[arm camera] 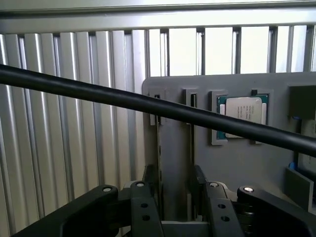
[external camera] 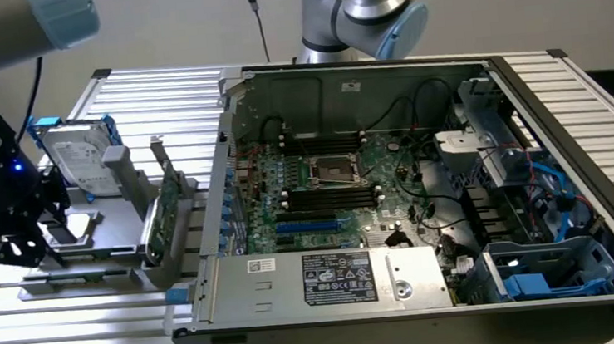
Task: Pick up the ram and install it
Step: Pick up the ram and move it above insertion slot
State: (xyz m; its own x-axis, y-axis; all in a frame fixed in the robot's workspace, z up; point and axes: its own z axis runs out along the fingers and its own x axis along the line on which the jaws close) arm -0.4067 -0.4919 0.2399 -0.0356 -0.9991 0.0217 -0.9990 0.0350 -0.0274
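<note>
My gripper (external camera: 25,253) hangs low over the grey parts holder (external camera: 92,256) at the exterior view's left, beside the open computer case (external camera: 231,187). In the wrist view my gripper (arm camera: 177,205) is open, its black fingers (arm camera: 150,202) standing on either side of a raised grey rib of the holder (arm camera: 237,163). A thin dark strip (arm camera: 158,143) stands edge-on in a slot beside that rib; I cannot tell for sure whether it is the ram. Black memory slots (external camera: 331,195) lie next to the processor socket (external camera: 335,169) on the motherboard.
A silver hard drive (external camera: 78,163) and a green expansion card (external camera: 166,213) stand upright in the holder. A processor chip (arm camera: 244,111) sits in a pocket of it. A black cable (arm camera: 148,106) crosses the wrist view. A second arm's base (external camera: 366,12) rises behind the case.
</note>
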